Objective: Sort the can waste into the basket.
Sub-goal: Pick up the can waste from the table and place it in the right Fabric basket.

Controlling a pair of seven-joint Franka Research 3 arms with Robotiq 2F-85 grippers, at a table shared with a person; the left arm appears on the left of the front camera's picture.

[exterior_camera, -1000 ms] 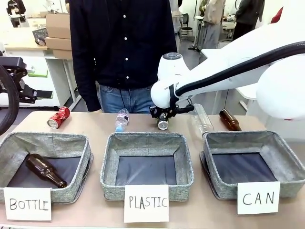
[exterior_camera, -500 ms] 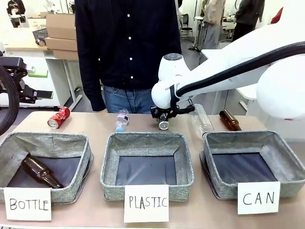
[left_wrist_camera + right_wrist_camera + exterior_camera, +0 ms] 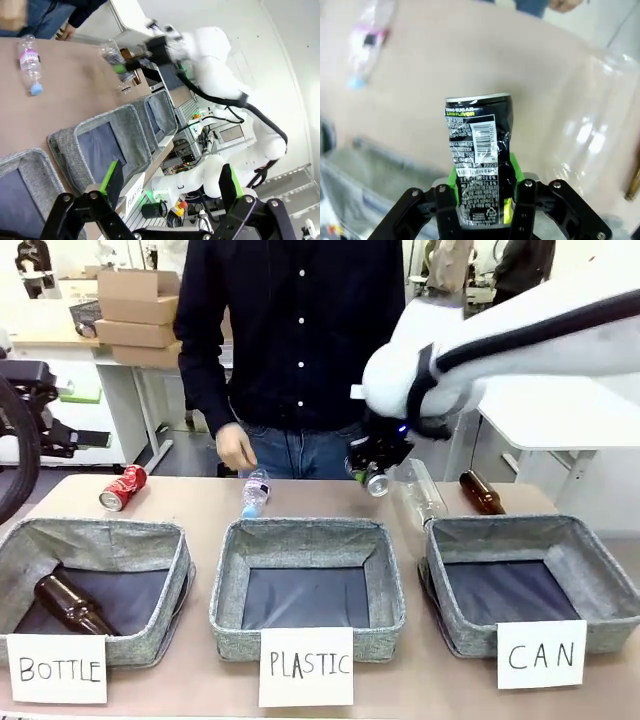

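Observation:
A black and silver can (image 3: 378,481) hangs in the air above the table's far side, between the PLASTIC and CAN baskets. My right gripper (image 3: 372,472) is shut on it. In the right wrist view the can (image 3: 478,145) stands upright between the green pads (image 3: 453,176), with the right gripper (image 3: 482,186) shut on its lower half. A red can (image 3: 122,487) lies on the table at the far left. The grey basket signed CAN (image 3: 590,590) stands at the front right, holding nothing. My left gripper (image 3: 169,186) is open and holds nothing.
The PLASTIC basket (image 3: 226,585) stands in the middle. The BOTTLE basket (image 3: 178,575) at the left holds a brown bottle (image 3: 70,606). Clear plastic bottles (image 3: 256,490) (image 3: 421,492) and another brown bottle (image 3: 482,492) lie behind the baskets. A person's hand (image 3: 237,447) hangs near the far edge.
My right gripper has lifted the black can and carried it up and to the right. The person has shifted right. The brown bottle in the BOTTLE basket has rolled left.

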